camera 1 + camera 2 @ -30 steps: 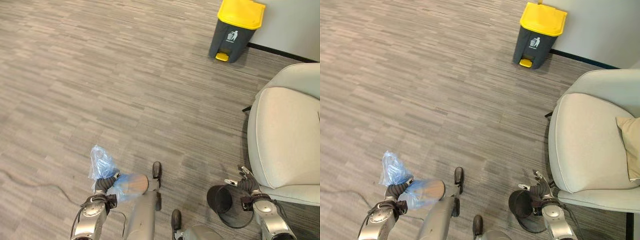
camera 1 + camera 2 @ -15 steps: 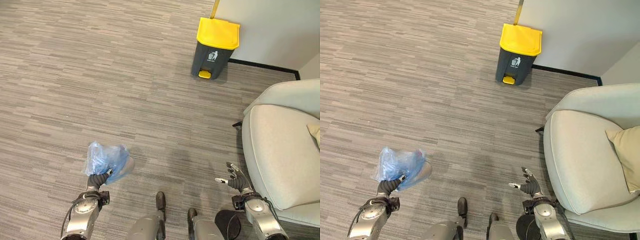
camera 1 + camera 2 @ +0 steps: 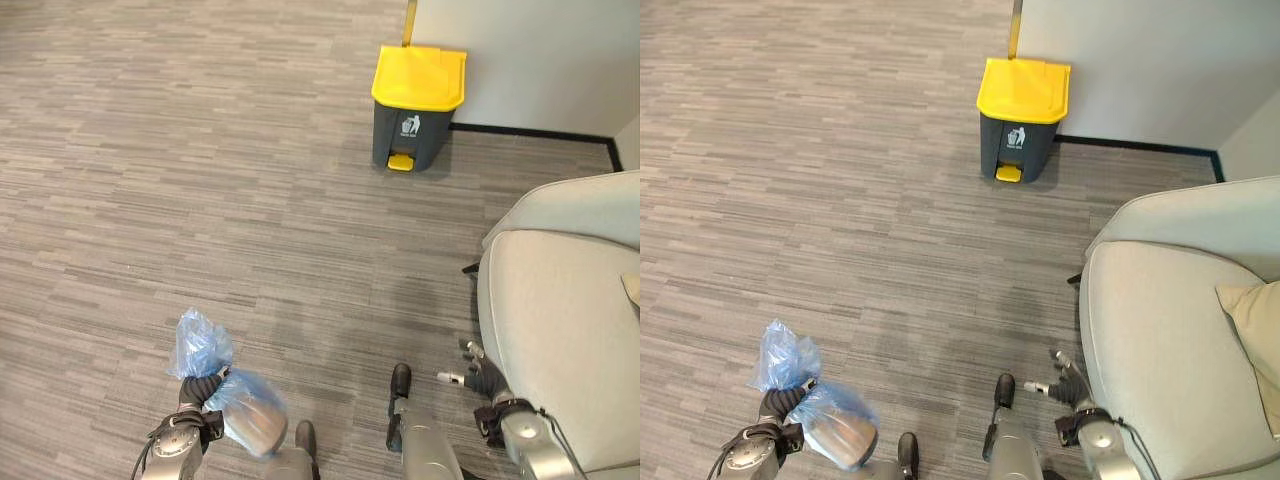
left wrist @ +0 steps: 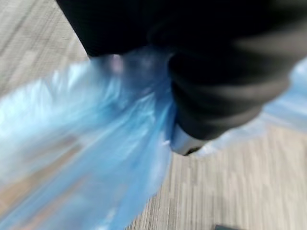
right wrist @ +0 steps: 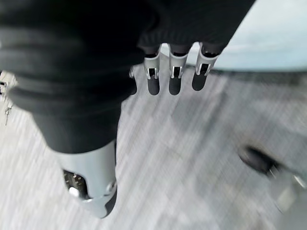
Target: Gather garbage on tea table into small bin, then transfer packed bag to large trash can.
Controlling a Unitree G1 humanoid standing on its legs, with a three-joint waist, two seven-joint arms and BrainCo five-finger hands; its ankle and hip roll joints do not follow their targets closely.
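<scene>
From my left eye view, my left hand [image 3: 197, 392] is clenched on the neck of the blue garbage bag [image 3: 222, 385], low at my left side. The yellow-lidded trash can [image 3: 416, 106] stands well ahead by the wall, lid down.

From my right eye view, my right hand [image 3: 1071, 391] hangs relaxed and empty beside the pale armchair [image 3: 1180, 340].

My left wrist view shows bag film bunched round my grip.

My right wrist view shows straight fingers [image 5: 175, 75] above the floor.

I judge I should keep the grip firm, walk straight, steer clear of the chair.

Silver-grey arms end in each robot hand [image 5: 100, 158] with silver dark-tipped fingers [image 5: 173, 76] under dark ribbed covers.
</scene>
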